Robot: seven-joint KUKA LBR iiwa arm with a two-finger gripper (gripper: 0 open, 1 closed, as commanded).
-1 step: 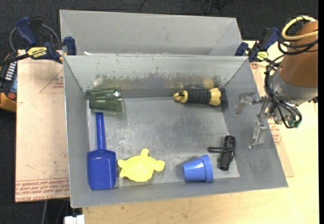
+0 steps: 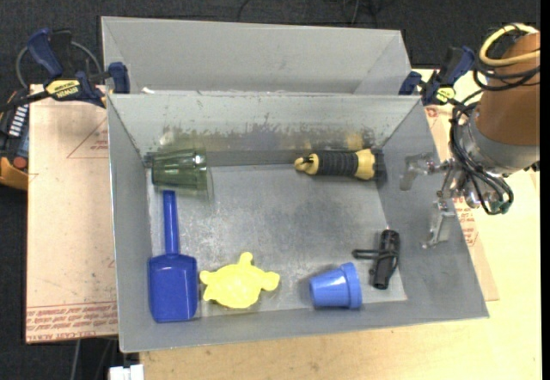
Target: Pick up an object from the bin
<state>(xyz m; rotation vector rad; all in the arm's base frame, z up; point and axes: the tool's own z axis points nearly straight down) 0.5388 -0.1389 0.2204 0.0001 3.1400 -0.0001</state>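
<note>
My gripper (image 2: 427, 202) hangs over the bin's right sloping wall, its two metal fingers spread apart and open with nothing between them. Closest to it, to its lower left, a small black clip-like tool (image 2: 384, 258) lies on the floor of the bin. A blue cup (image 2: 337, 287) lies on its side just left of that tool. Against the back wall, left of the gripper, rests a black and yellow handle (image 2: 339, 165).
A flat yellow toy (image 2: 239, 284) and a blue scoop (image 2: 172, 275) lie at the front left. A clear green cup (image 2: 180, 170) lies on its side in the back left corner. The arm with its orange cover comes in from the right.
</note>
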